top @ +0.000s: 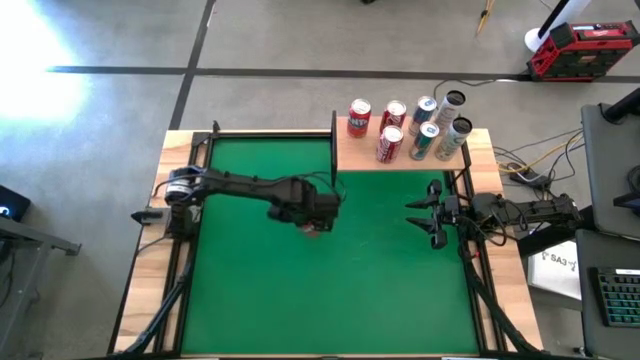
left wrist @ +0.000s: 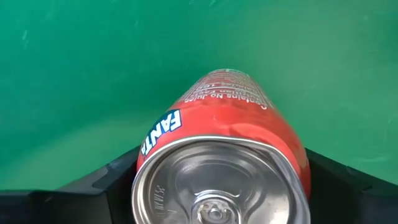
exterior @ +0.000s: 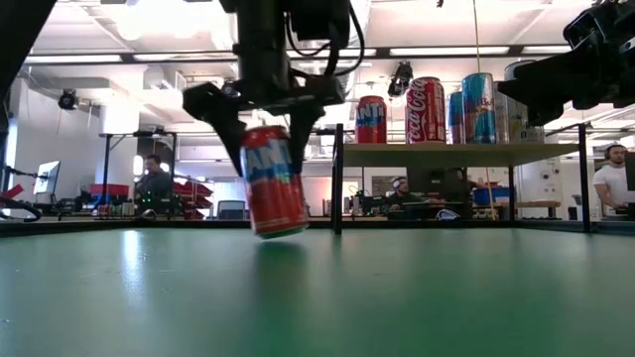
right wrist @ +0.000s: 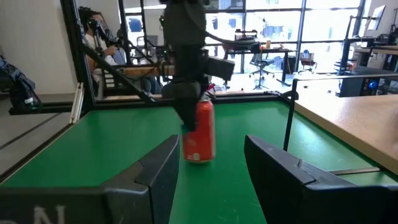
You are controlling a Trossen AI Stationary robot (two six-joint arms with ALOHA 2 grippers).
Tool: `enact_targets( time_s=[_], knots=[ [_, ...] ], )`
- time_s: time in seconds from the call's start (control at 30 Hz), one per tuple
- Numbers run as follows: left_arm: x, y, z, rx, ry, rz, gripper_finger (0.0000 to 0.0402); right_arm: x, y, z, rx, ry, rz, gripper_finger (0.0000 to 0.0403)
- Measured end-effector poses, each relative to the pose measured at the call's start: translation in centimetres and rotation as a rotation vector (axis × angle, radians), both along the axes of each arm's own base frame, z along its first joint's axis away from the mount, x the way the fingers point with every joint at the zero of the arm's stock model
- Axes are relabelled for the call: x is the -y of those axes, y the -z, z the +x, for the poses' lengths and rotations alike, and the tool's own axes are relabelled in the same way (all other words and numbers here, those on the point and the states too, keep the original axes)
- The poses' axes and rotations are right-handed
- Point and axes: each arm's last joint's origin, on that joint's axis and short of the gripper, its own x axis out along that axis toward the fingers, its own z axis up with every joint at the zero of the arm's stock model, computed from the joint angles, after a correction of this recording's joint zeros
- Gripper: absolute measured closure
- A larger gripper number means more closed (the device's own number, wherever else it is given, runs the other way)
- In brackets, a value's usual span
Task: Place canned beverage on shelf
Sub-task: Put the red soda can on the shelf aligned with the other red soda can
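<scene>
**Can in hand, not yet shelved**

The left claw (exterior: 270,149) grips a red Fanta can (exterior: 273,180) near its top, one finger on each side. In the low view the can hangs tilted, its base just clear of the green surface (top: 260,290) or barely touching it; which of the two I cannot tell. Seen from above, arm and can sit near the middle of the surface, somewhat toward the far edge.

The shelf (top: 355,157) stands at the far right corner, raised on thin black posts. It already carries seven cans (top: 408,129) in two loose rows, all upright. The near left part of the board is bare wood.

The right claw (top: 428,216) is partly open and empty, parked by the right edge just in front of the shelf, pointing inward.

Assessment: the pick-up looks done and the grip appears secure. Remaining work, as I judge it: raise the can above board level, carry it toward the far right corner, set it upright on the bare wood and release. The tilt wants correcting before set-down, and the standing cans leave little margin.
</scene>
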Motion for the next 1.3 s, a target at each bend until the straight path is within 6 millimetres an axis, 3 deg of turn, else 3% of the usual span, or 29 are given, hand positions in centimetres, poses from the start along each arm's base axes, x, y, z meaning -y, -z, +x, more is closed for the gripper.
enact_targets(
  time_s=[0.5, 0.77, 1.1, 1.3],
  knots=[
    [-4.7, 0.3, 0.0, -0.018, 0.149, 0.053, 0.0099, 0.0, 0.0, 0.0, 0.000, 0.000, 0.000, 0.0229],
    [-4.5, 0.3, 0.1, -0.003, 0.106, 0.035, 0.0091, 0.0, 0.0, 0.0, 0.000, 0.000, 0.000, 0.0229],
    [-4.3, 0.3, 0.2, 0.005, 0.091, 0.032, 0.0012, 0.0, 0.0, 0.0, 0.000, 0.000, 0.000, 0.0229],
    [-3.9, 0.2, 0.3, 0.014, 0.086, -0.003, 0.0004, 0.0, 0.0, 0.0, 0.000, 0.001, 0.000, 0.0229]
  ],
)
